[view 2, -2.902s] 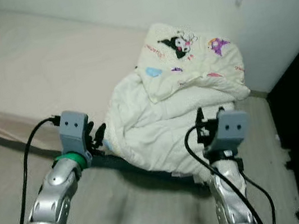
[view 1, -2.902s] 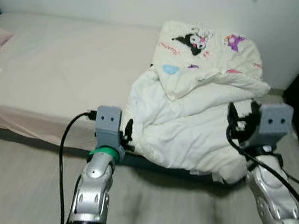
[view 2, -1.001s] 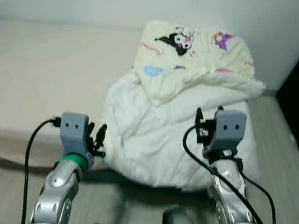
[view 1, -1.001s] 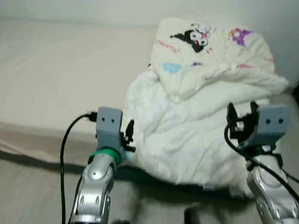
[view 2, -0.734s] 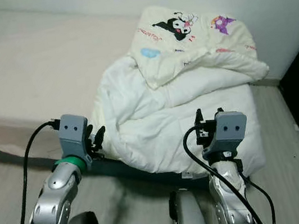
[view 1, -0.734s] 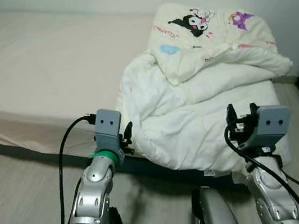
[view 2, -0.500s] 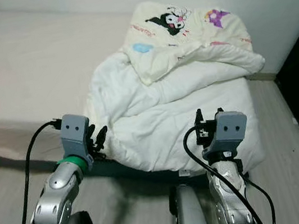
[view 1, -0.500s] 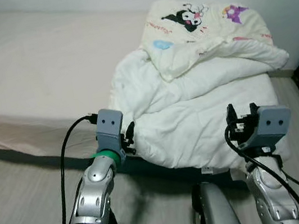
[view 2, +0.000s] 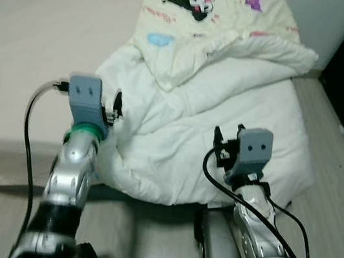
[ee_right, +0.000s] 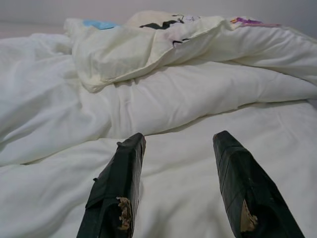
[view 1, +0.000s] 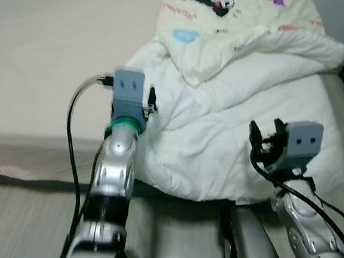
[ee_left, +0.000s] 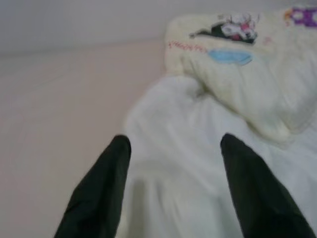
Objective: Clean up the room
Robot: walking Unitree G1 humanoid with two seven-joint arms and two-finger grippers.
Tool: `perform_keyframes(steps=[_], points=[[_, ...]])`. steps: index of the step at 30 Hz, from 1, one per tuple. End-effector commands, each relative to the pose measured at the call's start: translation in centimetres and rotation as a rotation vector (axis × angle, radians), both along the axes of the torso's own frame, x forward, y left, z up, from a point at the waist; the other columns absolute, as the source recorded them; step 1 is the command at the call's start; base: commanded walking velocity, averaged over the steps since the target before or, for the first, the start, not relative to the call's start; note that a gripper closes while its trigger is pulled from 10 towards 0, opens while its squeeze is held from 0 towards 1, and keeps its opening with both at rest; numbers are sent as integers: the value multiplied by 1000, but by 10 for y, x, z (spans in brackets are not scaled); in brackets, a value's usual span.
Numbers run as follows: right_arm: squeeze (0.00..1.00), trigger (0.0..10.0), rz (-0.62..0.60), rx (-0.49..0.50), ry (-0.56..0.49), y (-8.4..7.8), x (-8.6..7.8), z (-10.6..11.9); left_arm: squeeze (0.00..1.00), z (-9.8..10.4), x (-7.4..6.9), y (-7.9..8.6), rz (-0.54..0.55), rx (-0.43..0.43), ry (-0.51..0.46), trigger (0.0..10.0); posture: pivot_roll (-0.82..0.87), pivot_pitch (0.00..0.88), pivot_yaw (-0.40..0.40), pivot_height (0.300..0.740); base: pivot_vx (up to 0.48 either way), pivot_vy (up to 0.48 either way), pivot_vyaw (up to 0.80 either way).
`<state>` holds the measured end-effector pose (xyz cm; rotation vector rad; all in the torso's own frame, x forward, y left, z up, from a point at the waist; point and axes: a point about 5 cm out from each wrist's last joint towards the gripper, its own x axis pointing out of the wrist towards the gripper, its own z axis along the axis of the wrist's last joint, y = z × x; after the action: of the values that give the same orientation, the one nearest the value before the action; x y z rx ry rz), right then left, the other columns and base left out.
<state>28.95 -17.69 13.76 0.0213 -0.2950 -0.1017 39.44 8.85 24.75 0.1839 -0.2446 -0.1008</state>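
Head pair looks down; wrist cameras skim low
All four views share the white duvet (view 1: 226, 140) heaped on the bed (view 1: 14, 82)

A bulky white duvet (view 1: 226, 140) lies crumpled in a heap at the foot of the bed, hanging over its edge. Toward 12 o'clock, its cream cartoon-printed side (view 1: 239, 13) folds over the top.

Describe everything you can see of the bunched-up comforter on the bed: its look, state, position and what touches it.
The comforter is soft, puffy white fabric, crumpled into a heap at one end of the bed, its lower edge spilling over the side. Its upper folded part is cream, printed with cartoon characters, a blue shape and red lettering. The left tool hovers open over its white folds; the right tool points at it, also open. Neither grips it.
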Motion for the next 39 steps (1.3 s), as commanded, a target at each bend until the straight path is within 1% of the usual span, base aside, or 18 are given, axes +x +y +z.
perform_keyframes(steps=[1,5,7,8,10,11,12,13,14,15,16,17,18,19,20,31,36,39], points=[[0,10000,-9,7,20,-3,-3,-5,1000,-14,2,-1,6,11,55,10000,-33,154,17,506,0,0,0],[0,10000,-13,11,13,-2,-4,-3,1000,-13,15,0,72,50,142,10000,-48,158,26,506,0,0,0],[0,10000,-14,15,9,-2,-5,-2,1000,-17,21,4,89,43,220,10000,-52,157,29,506,0,0,0],[0,10000,-14,15,9,-2,-5,-2,1000,-17,21,4,89,43,220,10000,-52,157,29,506,0,0,0],[0,10000,-17,18,6,-2,-6,-2,1000,-27,25,14,90,-6,322,10000,-61,158,30,506,0,0,0],[0,10000,-17,18,6,-2,-6,-2,1000,-27,25,14,90,-6,322,10000,-61,158,30,506,0,0,0],[0,10000,-20,19,5,-3,-7,-1,0,-30,26,18,107,-12,337,10000,-61,158,30,506,0,0,0],[0,10000,-22,19,4,-4,-7,-1,0,-32,26,22,118,-16,351,10000,-61,158,30,506,0,0,0],[0,10000,-23,19,3,-5,-7,-1,0,-35,26,26,135,-11,364,5765,-66,157,29,506,0,0,0],[0,10000,-23,19,3,-5,-7,-1,0,-35,26,26,135,-11,364,5765,-66,157,29,506,0,0,0],[0,10000,-25,18,2,-6,-7,0,0,-38,26,28,138,-12,377,5176,-66,157,29,506,0,0,0],[0,10000,-26,19,0,-6,-6,1,0,-41,25,29,135,-4,393,3373,-69,153,27,506,0,0,0],[0,10000,-26,19,0,-6,-6,1,0,-41,25,29,135,-4,393,3373,-69,153,27,506,0,0,0],[0,10000,-27,20,-2,-6,-6,1,0,-43,25,29,132,2,403,431,-69,153,27,506,0,0,0],[0,10000,-28,20,-4,-6,-5,2,0,-44,25,27,112,-5,409,0,-69,153,27,506,0,0,0],[0,10000,-26,22,-12,-7,-2,5,0,-30,27,12,-16,31,322,0,-67,138,19,506,0,0,0],[0,10000,-25,20,-12,-8,0,6,0,-20,27,7,-56,212,246,0,-59,131,19,506,0,0,0],[0,10000,-26,21,-12,-8,0,6,0,-22,27,9,-51,235,249,0,-59,131,19,506,0,0,0]])
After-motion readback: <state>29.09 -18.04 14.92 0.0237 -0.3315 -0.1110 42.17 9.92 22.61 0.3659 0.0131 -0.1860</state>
